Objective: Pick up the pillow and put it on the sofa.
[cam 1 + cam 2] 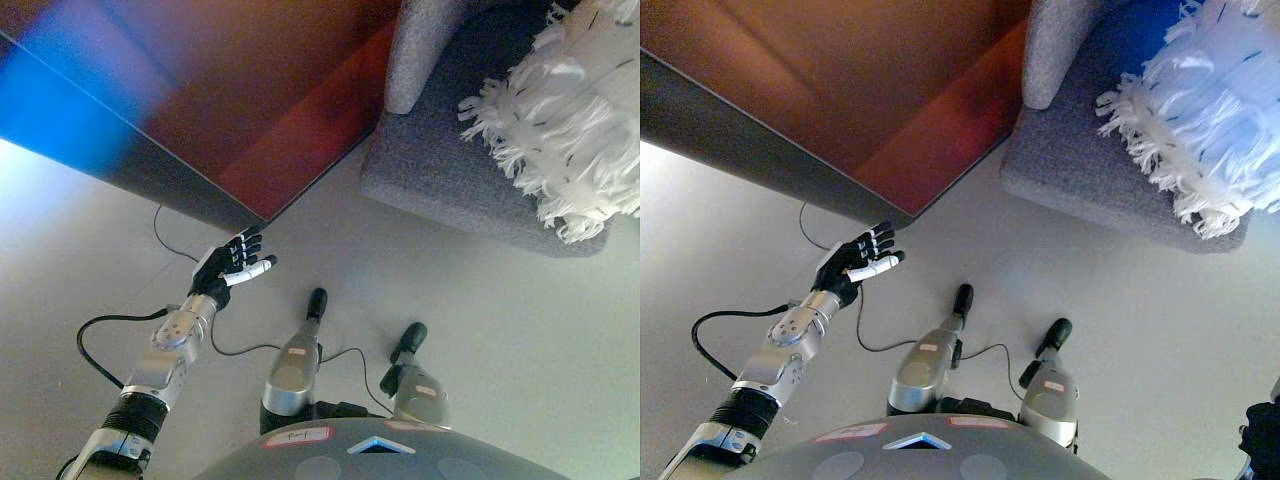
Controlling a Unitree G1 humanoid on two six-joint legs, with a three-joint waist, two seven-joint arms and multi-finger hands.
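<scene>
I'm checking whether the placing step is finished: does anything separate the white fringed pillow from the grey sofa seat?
Nothing visible does. The white fringed pillow already lies on the grey fabric sofa, its fringe hanging near the seat's front edge. The left hand hangs open above the pale floor, apart from both.

Both views look steeply down from the robot's head, set slightly apart side by side (a stereo pair). Each faces the pale smooth floor (pixel 500 330) ahead. Shared in both: the dark reddish-brown wooden panel (pixel 250 90) at upper left, the grey fabric sofa (pixel 1080 170) at upper right with the white fringed pillow (pixel 1210 120) on it, and the outstretched left hand (pixel 232 265) low at left, nearest the camera.
</scene>
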